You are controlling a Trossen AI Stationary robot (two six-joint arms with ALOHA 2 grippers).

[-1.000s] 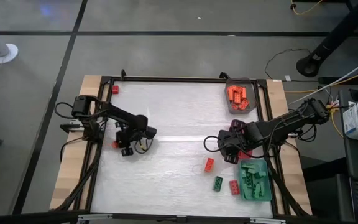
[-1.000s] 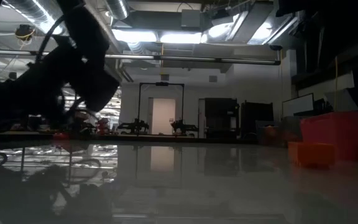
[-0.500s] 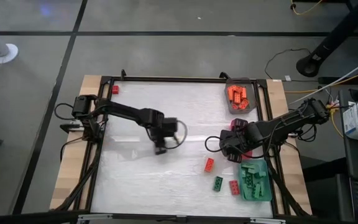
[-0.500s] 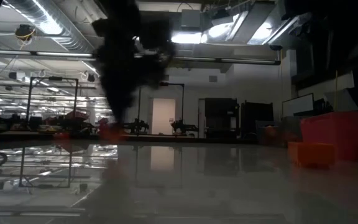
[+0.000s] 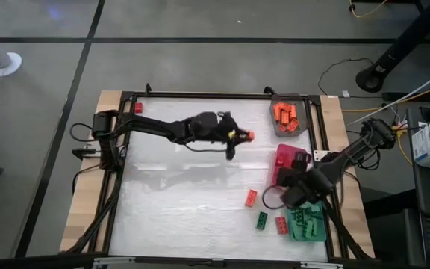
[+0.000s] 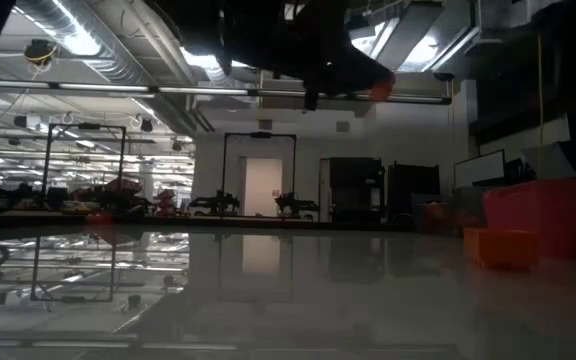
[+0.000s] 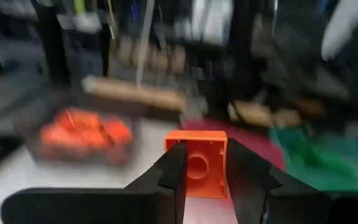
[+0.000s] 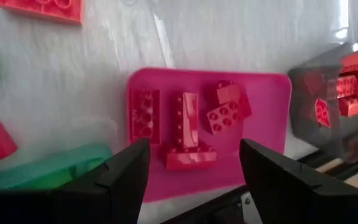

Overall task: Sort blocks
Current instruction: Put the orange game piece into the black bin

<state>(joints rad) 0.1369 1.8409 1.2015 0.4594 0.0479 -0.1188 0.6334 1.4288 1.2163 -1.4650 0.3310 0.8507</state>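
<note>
My left gripper [image 5: 242, 137] hangs high over the table's far middle, shut on an orange block [image 5: 249, 135], short of the grey tray [image 5: 277, 128] that holds orange blocks [image 5: 285, 114]. In the low view the block [image 6: 381, 86] shows well above the table. My right gripper [image 5: 295, 196] stands open with nothing between its fingers, pointing down over the pink tray [image 8: 263, 99], in which red blocks [image 8: 188, 130] lie. A teal tray [image 5: 320, 233] holds green blocks [image 5: 304, 217]. My left gripper pinches the orange block [image 7: 196, 163] between its two fingers, one finger on each of two opposite sides [image 7: 188, 179]. The fingers lie nearly level and point toward the table's right edge. The block is lifted clear of the table, a face with a round mark toward the wrist.
Loose on the table near the teal tray lie a red block [image 5: 251, 197], a green block [image 5: 261, 220] and another red one [image 5: 281, 224]. One more red block [image 5: 137, 107] sits at the far left corner. A dark frame [image 5: 200, 94] rims the table.
My left gripper has swung from the table's left side toward the right and far edges and gone up, tipping from pointing down to nearly level, with the orange block in it. My right gripper has shifted toward the near right, from beside the pink tray toward the teal one.
</note>
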